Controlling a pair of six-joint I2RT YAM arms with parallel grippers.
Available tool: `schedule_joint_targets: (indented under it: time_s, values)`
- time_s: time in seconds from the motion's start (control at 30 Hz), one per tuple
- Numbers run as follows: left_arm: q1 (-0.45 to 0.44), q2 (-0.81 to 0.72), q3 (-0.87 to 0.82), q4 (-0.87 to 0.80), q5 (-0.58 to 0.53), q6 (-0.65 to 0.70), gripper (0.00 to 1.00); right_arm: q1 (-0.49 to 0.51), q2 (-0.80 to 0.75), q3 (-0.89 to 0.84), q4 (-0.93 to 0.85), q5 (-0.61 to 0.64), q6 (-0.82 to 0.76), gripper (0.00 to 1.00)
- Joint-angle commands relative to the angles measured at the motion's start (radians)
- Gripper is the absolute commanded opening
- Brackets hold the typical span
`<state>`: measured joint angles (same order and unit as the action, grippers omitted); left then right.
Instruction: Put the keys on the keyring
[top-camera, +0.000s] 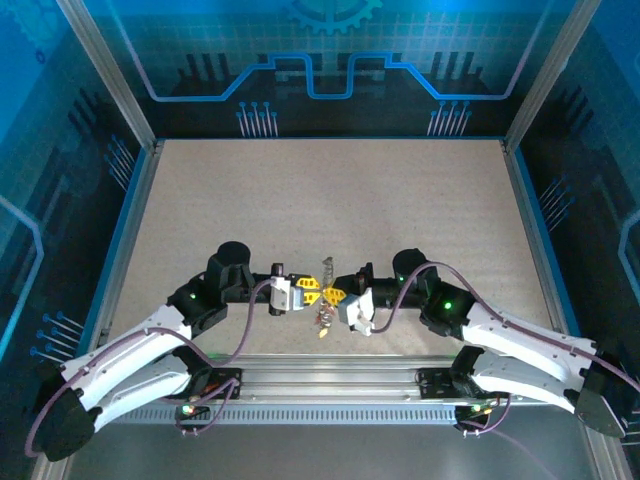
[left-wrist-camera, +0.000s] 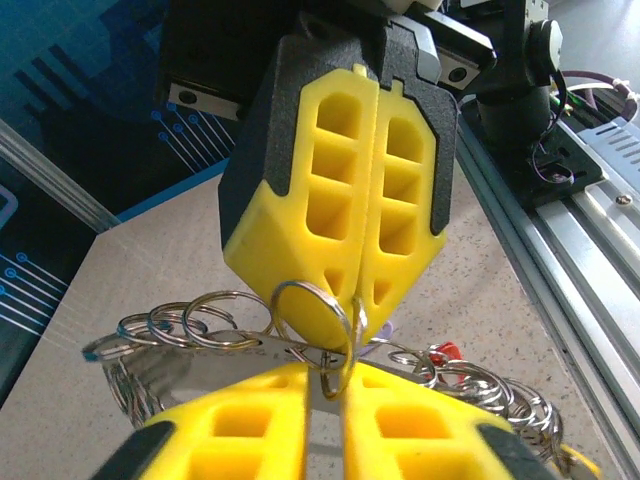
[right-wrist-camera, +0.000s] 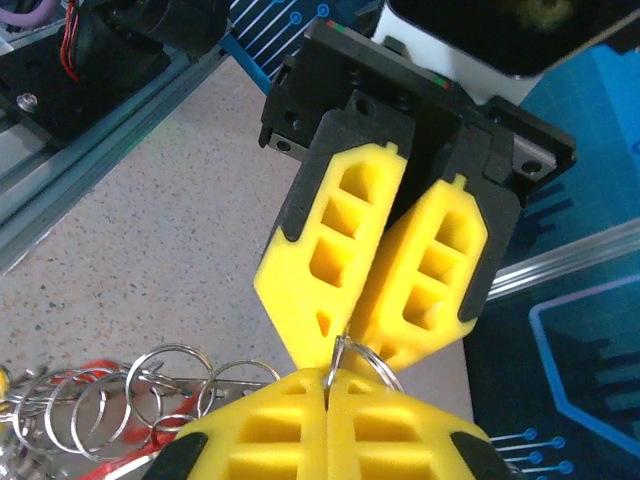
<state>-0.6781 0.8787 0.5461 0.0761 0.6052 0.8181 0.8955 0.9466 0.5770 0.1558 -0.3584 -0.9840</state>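
My two grippers meet tip to tip over the near middle of the table. A small steel split ring (left-wrist-camera: 305, 286) is between them. My left gripper (left-wrist-camera: 325, 375) is closing on its lower edge and my right gripper (left-wrist-camera: 358, 300) is shut on its side. In the right wrist view the same ring (right-wrist-camera: 381, 366) sticks out between my right gripper (right-wrist-camera: 327, 378) and my left gripper (right-wrist-camera: 345, 335). Behind it the grey keyring (left-wrist-camera: 200, 360) carries several split rings (left-wrist-camera: 185, 325). Among the keys, a red head (left-wrist-camera: 443, 352) and a lilac head (left-wrist-camera: 386, 331) peek out. The bunch (top-camera: 324, 318) hangs below the left gripper (top-camera: 318, 292) and right gripper (top-camera: 333, 296).
The speckled beige table (top-camera: 330, 200) stretches away behind the grippers, framed by blue walls and aluminium posts. A ribbed metal rail (top-camera: 330, 385) with both arm bases runs along the near edge, close beneath the grippers.
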Motion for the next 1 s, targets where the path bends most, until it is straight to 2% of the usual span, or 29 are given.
schedule_joint_targets:
  time_s: [0.0,0.03,0.3,0.37,0.5,0.73,0.77,0.83,0.9,0.97]
  values:
    - [-0.018,0.022,-0.005,0.083,0.057,-0.016,0.04,0.000,0.021,0.016,0.079,0.035,0.135,0.00]
    - [-0.021,0.029,0.000,0.082,0.059,-0.013,0.00,-0.002,0.025,0.021,0.079,0.049,0.160,0.00]
    - [-0.025,0.026,-0.011,0.120,0.026,-0.044,0.00,-0.012,0.020,0.007,0.158,0.164,0.340,0.00]
    - [-0.026,0.020,-0.016,0.116,0.022,-0.053,0.00,-0.031,0.014,0.004,0.147,0.129,0.376,0.00]
    - [-0.025,0.010,-0.015,0.087,0.021,-0.061,0.00,-0.091,0.003,0.007,0.095,-0.022,0.392,0.00]
    - [-0.026,0.002,-0.014,0.081,-0.012,-0.095,0.00,-0.118,0.022,0.039,0.043,0.030,0.444,0.00]
    - [-0.025,0.004,-0.016,0.085,-0.022,-0.099,0.04,-0.124,0.026,0.043,0.042,0.014,0.456,0.00]
    - [-0.025,0.008,-0.027,0.102,-0.047,-0.127,0.26,-0.138,0.026,0.044,0.045,-0.018,0.466,0.00]
    - [-0.023,0.000,-0.041,0.116,-0.060,-0.146,0.32,-0.151,0.026,0.051,0.037,-0.033,0.474,0.00]
    - [-0.024,-0.011,-0.060,0.137,-0.074,-0.166,0.34,-0.166,0.025,0.061,0.015,-0.044,0.477,0.00]
